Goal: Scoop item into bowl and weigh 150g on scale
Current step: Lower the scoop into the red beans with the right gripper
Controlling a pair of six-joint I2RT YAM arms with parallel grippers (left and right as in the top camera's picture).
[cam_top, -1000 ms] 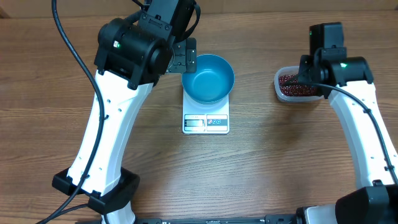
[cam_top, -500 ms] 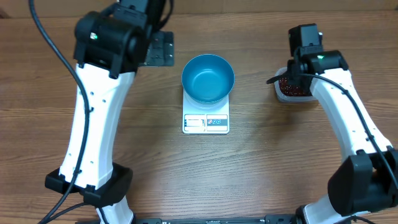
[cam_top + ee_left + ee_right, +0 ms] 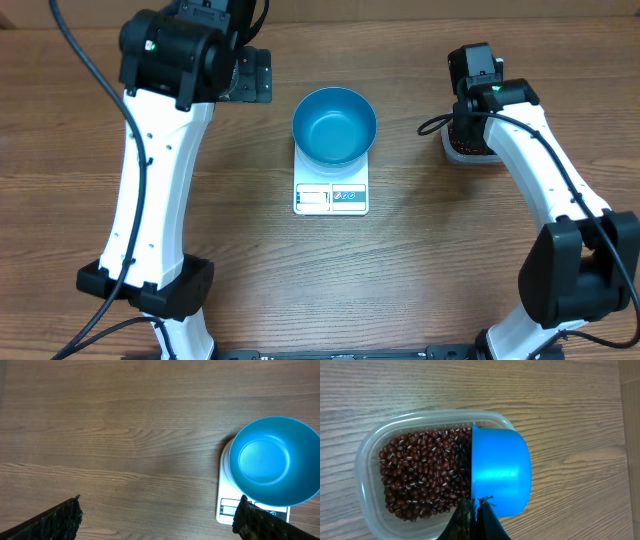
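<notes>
You are at the very start of the filling: the bowl (image 3: 334, 125) sits squarely on the scale (image 3: 331, 197) in the middle of the table (image 3: 420, 270), and its blue inside is bare, with not a single bean in it. All of the beans (image 3: 420, 475) lie in the clear tub (image 3: 365, 462) off to your right, well apart from the scale. Your right gripper (image 3: 472, 517) has its fingers pressed together on the handle end of the blue scoop (image 3: 500, 472), which hangs over the right side of the tub with its left edge at the bean heap; from the wrist view you see only the scoop's smooth outer side, so you cannot tell whether it has taken up any beans yet. Your left gripper (image 3: 155, 521) is spread wide with nothing between the fingers, hovering above bare wood to the left of the bowl and touching nothing. So the placing of the bowl looks done; what is left is everything else: loading the scoop, carrying it across to the bowl, tipping it out, and repeating until the scale shows the target weight. The display is too small to read here.
</notes>
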